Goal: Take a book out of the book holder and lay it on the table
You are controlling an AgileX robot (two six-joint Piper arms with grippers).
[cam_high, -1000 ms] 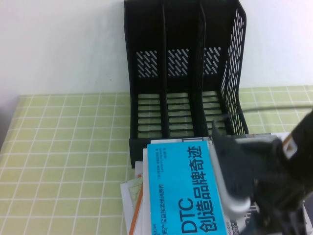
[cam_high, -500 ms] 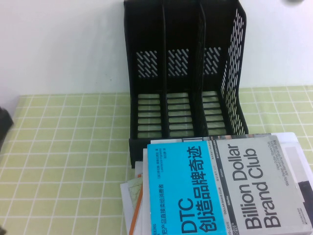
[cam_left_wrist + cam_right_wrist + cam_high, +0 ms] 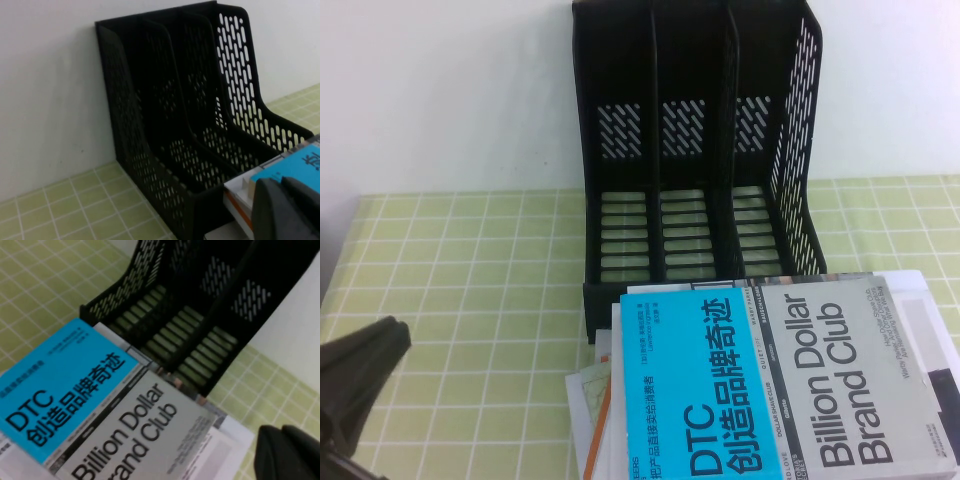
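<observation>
You see the book (image 3: 775, 385) flat atop a stack against the book holder's (image 3: 695, 150) front lip. Left hand (image 3: 355, 385) low left, right hand (image 3: 290, 452) above the tabletop (image 3: 470, 300); both grippers closed.

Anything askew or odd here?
Mild only: the book lies flat atop a loose, unevenly fanned pile of papers before the empty book holder. Left gripper sits low left; right gripper hovers nearby.
</observation>
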